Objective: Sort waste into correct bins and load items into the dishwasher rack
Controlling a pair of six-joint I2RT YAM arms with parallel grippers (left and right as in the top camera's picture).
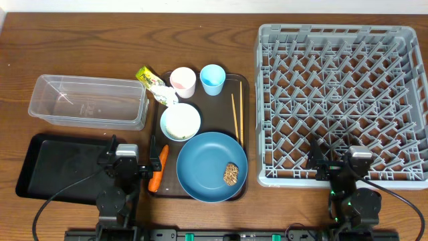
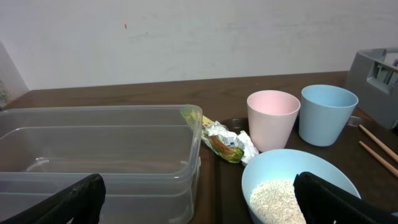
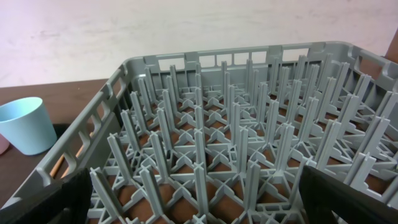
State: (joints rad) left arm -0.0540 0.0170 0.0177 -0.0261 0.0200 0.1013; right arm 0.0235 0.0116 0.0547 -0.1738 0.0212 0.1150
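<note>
**Both pincers wide open, holding nothing, at the desk's near edge**

The left pincer sits beside the black tray in the near left corner, with the clear tub behind it. The mid-desk serving tray carries the blue plate with a brown lump, the rice-filled light blue bowl, both cups, the chopsticks and the carrot. The right pincer faces the dishwasher rack, which lies along the right edge.
</note>
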